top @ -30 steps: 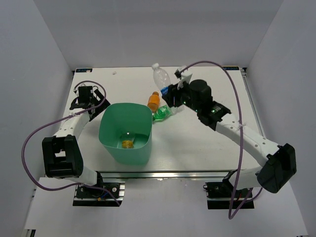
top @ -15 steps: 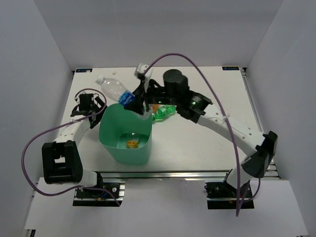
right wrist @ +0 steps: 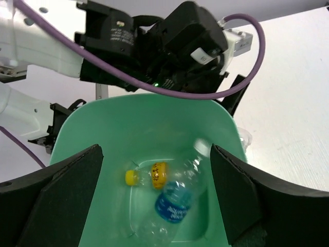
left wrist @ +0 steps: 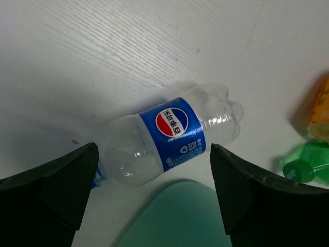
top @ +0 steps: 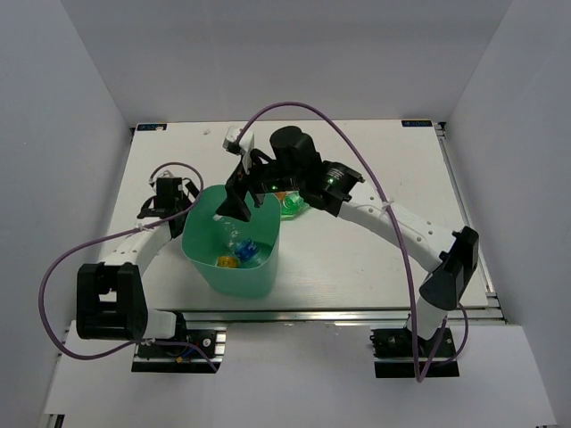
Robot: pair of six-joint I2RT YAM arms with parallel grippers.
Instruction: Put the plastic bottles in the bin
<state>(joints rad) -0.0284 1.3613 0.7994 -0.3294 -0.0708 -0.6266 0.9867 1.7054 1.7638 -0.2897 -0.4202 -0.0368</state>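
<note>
Right gripper (top: 239,198): spread wide, empty, hanging over the bin (top: 234,278). Already inside: blue-label bottle (right wrist: 174,206) beside a clear orange-band bottle (right wrist: 153,175) with yellow cap. Left gripper (left wrist: 153,154): also wide open, holding nothing, straddling a Pepsi bottle (left wrist: 172,135) lying on the table (left wrist: 103,51) just beside the bin rim. Height above it: cannot tell. Not yet binned either: green bottle (top: 293,204) and orange bottle (left wrist: 321,109), side by side past the bin's far corner.

Step in hand, probably: left pick of the Pepsi bottle.
- Come straight down and close across the label band, not the tapered neck or lobed base.
- Squeeze lightly: thin wall, likely to buckle or squirt out.
- Stay off the bin rim during descent.
- Lift the right arm off the opening first, to avoid a clash.

Views:
- Pepsi bottle plain from the left wrist only, not made out from the top.
- Bin contents clearest from the right wrist.
- Arm layout from the top only.
</note>
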